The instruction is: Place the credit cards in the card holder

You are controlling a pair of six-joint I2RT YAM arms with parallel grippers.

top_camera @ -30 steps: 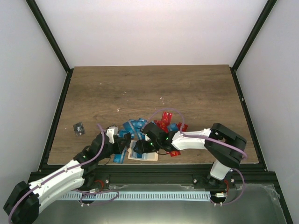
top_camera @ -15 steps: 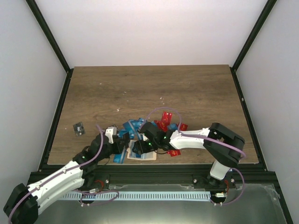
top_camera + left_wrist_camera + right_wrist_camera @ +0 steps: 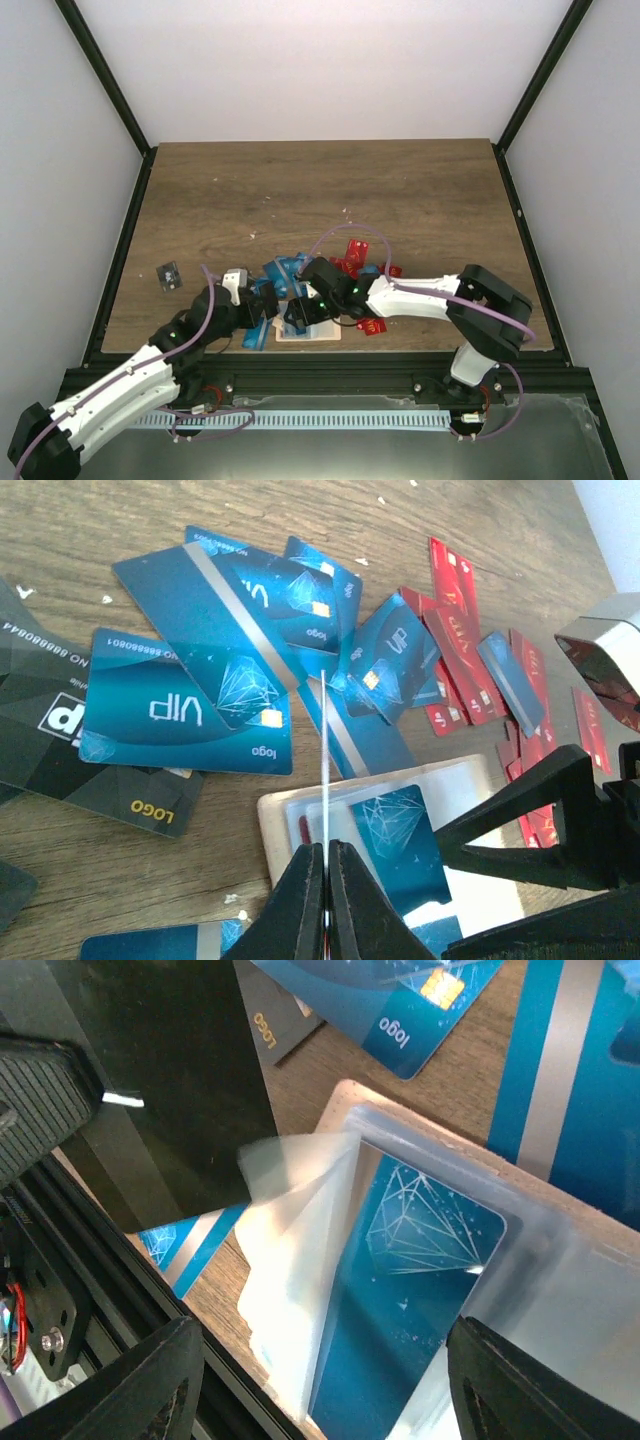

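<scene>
Card (image 3: 324, 770) in left hand (image 3: 326, 865), right hand (image 3: 320, 1380) open

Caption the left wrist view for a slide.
Left end effector pinches a card edge-on at the beige card holder, blue, red and black credit cards scattered beyond.

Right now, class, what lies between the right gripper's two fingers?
In the right wrist view, the card holder lies between the right gripper's fingers, with a blue card inside under its lifted clear sleeves.
</scene>
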